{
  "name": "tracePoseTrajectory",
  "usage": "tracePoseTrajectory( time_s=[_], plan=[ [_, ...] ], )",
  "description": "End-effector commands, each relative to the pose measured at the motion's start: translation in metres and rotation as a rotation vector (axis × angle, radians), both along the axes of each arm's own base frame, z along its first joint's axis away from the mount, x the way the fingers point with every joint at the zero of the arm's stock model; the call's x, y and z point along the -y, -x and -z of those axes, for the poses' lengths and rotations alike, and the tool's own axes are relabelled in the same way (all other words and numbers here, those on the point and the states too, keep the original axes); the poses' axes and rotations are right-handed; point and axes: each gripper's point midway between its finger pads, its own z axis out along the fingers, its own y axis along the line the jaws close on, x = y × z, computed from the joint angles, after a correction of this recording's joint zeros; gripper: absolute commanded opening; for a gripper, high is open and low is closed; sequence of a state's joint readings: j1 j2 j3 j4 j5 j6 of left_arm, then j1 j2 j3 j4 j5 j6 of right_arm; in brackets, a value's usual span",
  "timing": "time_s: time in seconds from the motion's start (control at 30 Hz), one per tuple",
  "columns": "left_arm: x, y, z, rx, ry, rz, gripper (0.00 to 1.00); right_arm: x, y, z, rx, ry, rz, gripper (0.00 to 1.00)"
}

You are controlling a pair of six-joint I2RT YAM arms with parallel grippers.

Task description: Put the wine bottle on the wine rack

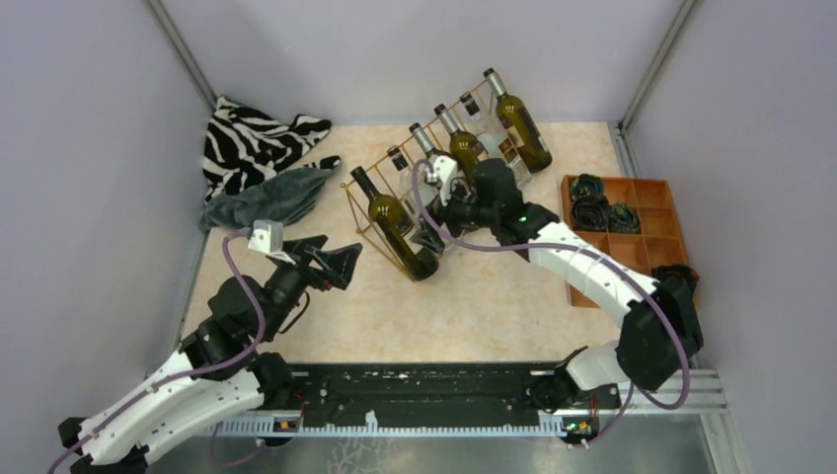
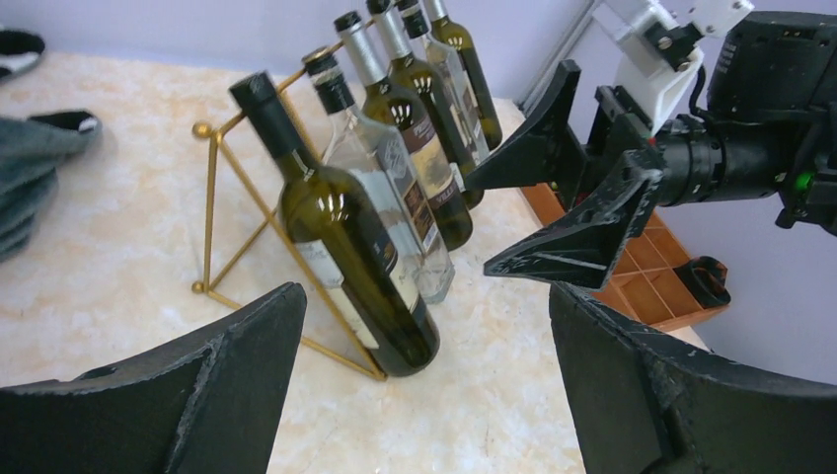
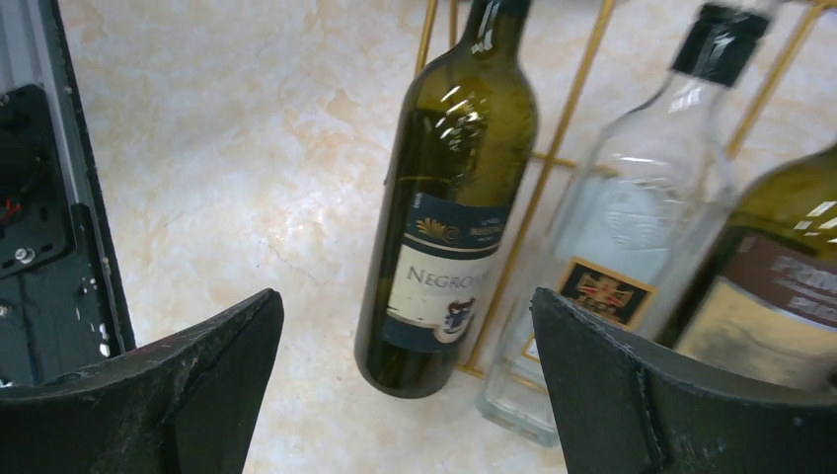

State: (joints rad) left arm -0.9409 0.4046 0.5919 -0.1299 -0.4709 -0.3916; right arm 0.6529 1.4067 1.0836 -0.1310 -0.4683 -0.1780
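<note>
The right wrist view shows the blue-and-cream label on the wine bottle (image 3: 449, 197), which leans in the end cell of the wine rack (image 2: 208, 207). The left wrist view shows all six bottles on that one rack. The jaws of the left gripper (image 2: 426, 296) and the right gripper (image 2: 484, 225) stand apart, holding nothing.

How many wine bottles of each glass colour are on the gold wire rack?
Green glass bottles: 4
Clear glass bottles: 2
Total: 6
</note>
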Motion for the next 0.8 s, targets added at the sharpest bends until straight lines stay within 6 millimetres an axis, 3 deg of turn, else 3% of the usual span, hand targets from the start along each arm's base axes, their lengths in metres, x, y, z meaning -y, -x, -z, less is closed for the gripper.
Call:
tracePoseTrajectory(
  time_s=[0.0,0.1,0.27,0.4,0.47,0.6,0.77],
  plan=[
    [0.018,-0.008,-0.039,0.083,-0.056,0.037,0.98,0.028,-0.001,-0.073,0.144,-0.106,-0.084,0.96],
    [0.034,-0.026,-0.053,0.09,-0.144,0.023,0.98,0.056,-0.011,-0.093,0.177,-0.119,-0.037,0.98],
    [0.056,-0.057,-0.096,0.105,-0.126,0.137,0.98,0.104,-0.035,-0.127,0.258,-0.081,0.151,0.99],
    [0.039,-0.095,-0.115,0.087,-0.06,0.143,0.99,0.143,-0.05,-0.165,0.286,-0.104,0.293,0.99],
    [0.034,-0.102,-0.129,0.081,-0.023,0.159,0.98,0.162,-0.051,-0.186,0.32,-0.111,0.371,0.99],
    [0.034,-0.088,-0.178,0.158,0.057,0.246,0.98,0.193,-0.053,-0.221,0.391,-0.078,0.545,0.99],
    [0.027,-0.063,-0.228,0.262,0.057,0.264,0.98,0.199,-0.036,-0.262,0.431,-0.099,0.57,0.98]
  ],
)
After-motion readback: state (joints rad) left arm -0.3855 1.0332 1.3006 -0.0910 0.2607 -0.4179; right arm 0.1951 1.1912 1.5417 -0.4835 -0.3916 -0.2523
